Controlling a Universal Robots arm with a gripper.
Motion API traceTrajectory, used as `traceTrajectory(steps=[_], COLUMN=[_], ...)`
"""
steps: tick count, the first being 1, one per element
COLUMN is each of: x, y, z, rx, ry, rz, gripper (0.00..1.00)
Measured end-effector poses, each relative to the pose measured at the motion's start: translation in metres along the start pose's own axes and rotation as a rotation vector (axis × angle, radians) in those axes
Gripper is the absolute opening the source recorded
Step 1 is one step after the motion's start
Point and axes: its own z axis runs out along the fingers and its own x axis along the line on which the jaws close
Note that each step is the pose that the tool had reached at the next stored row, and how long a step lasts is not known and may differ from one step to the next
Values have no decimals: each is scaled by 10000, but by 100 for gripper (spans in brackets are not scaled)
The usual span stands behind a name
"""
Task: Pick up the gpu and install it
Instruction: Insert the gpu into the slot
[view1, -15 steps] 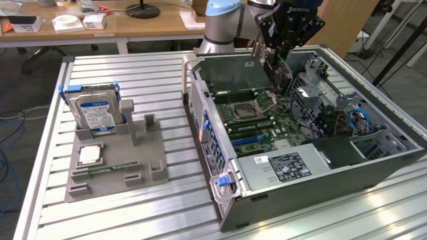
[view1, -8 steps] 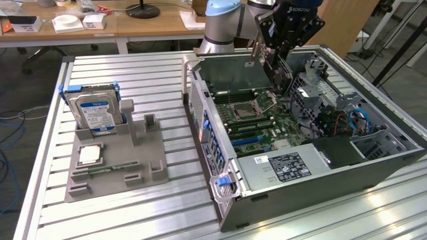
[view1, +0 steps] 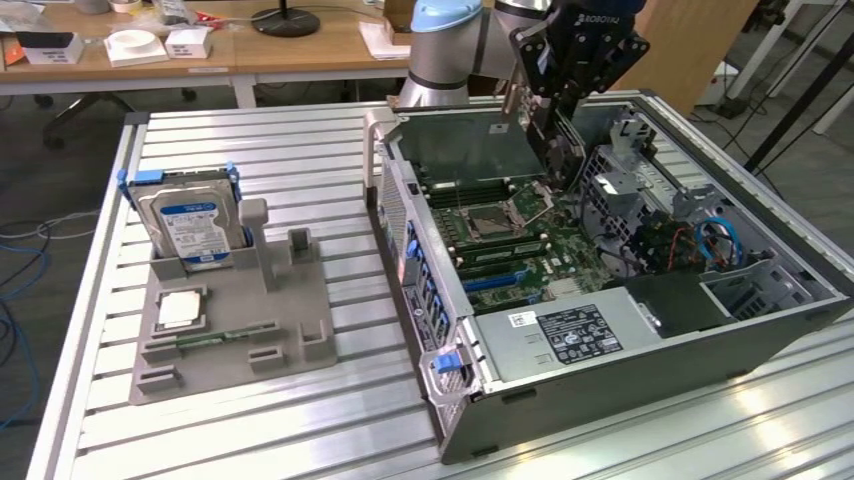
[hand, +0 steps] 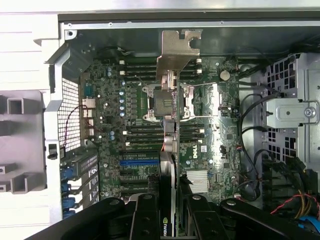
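Over the open case (view1: 641, 370), the claw (hand: 172, 220) was clamped on the gpu (hand: 171, 145), fingers (hand: 145, 220) pinching both faces. The card sat edge-on in the wrist view, its silver bracket (hand: 177, 55) at the far end, close to the case's back wall. The gpu hung above the mobo (hand: 215, 115), over the CPU socket (hand: 160, 100) & RAM rows (hand: 137, 70), not seated. Free room lay either side of the card, w/ the drive cage (view1: 621, 165) near on the exterior view's right. The arm (view1: 447, 40) reached in from behind the case, claw pointing down.
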Motion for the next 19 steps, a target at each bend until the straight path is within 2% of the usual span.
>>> traceTrajectory(steps=[19], x=[0], y=[0], z=[0], rx=[-4], ry=[15], rz=[-250], gripper=[26])
